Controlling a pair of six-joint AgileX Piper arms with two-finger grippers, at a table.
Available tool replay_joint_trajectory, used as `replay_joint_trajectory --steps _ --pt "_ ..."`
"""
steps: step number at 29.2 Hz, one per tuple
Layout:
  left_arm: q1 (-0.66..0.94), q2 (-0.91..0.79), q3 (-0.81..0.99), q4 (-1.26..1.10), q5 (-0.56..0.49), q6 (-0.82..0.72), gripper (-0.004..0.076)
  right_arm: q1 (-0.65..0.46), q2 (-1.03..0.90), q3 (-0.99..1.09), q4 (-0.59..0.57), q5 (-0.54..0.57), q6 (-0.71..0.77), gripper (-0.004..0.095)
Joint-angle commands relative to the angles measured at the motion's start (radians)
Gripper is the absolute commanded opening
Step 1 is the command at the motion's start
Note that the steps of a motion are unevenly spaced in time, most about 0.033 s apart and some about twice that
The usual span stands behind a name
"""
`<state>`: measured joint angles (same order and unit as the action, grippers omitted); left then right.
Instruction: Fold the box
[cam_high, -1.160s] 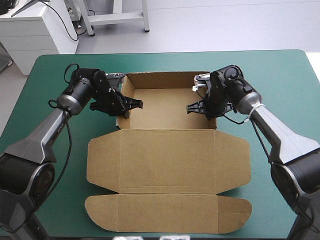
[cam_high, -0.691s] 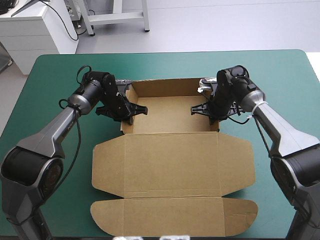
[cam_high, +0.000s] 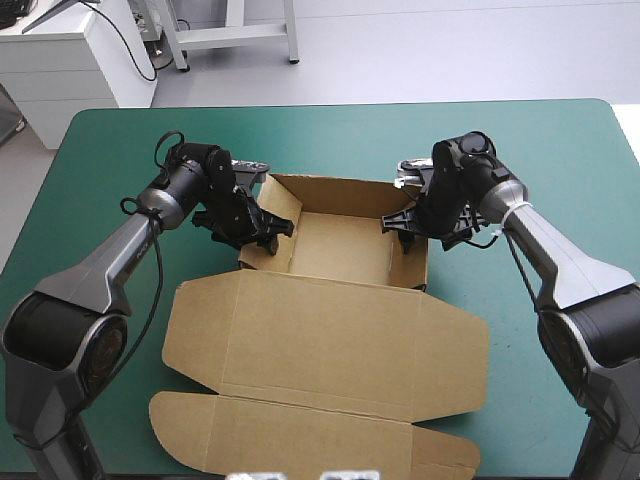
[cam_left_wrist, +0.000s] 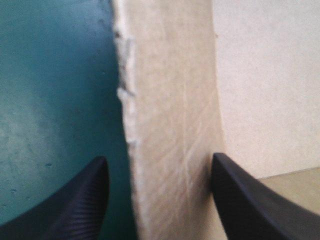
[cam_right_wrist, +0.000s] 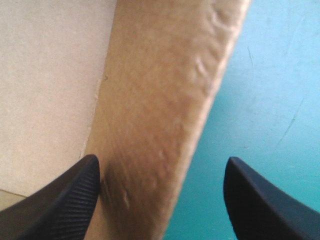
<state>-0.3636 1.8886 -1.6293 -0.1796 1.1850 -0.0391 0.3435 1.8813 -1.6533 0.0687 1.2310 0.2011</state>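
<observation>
High view: the brown box (cam_high: 330, 330) sits on the desk (cam_high: 560, 150), tray walls raised and lid flat toward the near edge, while the left pincer (cam_high: 268, 228) and right pincer (cam_high: 403, 222), both open, each straddle a side wall, having just let go of it.

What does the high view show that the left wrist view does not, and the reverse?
Only the high view: the whole box, lid flat toward the near edge, and the right gripper at the tray's right wall. Only the left wrist view: the wall's ragged cut edge close up. Both: the left gripper, open, astride the left wall, over the teal-green cover.
</observation>
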Motion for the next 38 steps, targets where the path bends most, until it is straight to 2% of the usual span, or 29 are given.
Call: replay_joint_trajectory --steps 1,5,9,11,13,14,17,18,22,29,38 --pt "-0.004 -0.051 -0.036 -0.008 -0.023 0.004 0.0532 -0.006 -0.049 -0.028 -0.016 -0.024 0.029 0.0679" --pt "-0.004 -0.051 -0.107 0.047 -0.015 0.004 0.0529 -0.006 -0.049 -0.046 -0.023 -0.070 0.070 0.0677" --pt "-0.004 -0.051 -0.306 0.167 0.092 0.004 0.0525 -0.006 -0.049 -0.113 -0.031 -0.065 0.140 0.0677" --pt "-0.004 -0.055 -0.383 0.197 0.105 0.004 0.0494 -0.006 -0.049 -0.140 -0.028 -0.045 0.163 0.0677" --pt "-0.004 -0.074 -0.434 0.192 0.105 -0.001 0.0414 -0.006 -0.049 -0.159 -0.016 -0.020 0.166 0.0677" --pt "-0.004 -0.085 -0.447 0.180 0.105 -0.001 0.0342 -0.006 -0.049 -0.160 -0.016 -0.011 0.166 0.0677" --pt "-0.004 -0.123 -0.447 0.150 0.105 -0.001 0.0060 -0.006 -0.049 -0.156 -0.021 0.015 0.169 0.0677" --pt "-0.004 -0.142 -0.439 0.129 0.105 0.012 -0.0001 -0.006 -0.051 -0.154 -0.016 0.015 0.176 0.0677" --pt "-0.004 -0.224 -0.367 0.056 0.105 0.070 -0.0008 -0.004 -0.056 -0.147 -0.005 0.015 0.213 0.0677" --pt "-0.004 -0.442 -0.078 0.086 0.095 0.081 -0.0008 -0.004 -0.056 -0.146 -0.003 0.015 0.237 0.0677" --pt "-0.004 -0.747 0.326 0.082 -0.077 0.081 -0.0008 0.011 -0.058 -0.146 0.026 0.015 0.255 0.0677"
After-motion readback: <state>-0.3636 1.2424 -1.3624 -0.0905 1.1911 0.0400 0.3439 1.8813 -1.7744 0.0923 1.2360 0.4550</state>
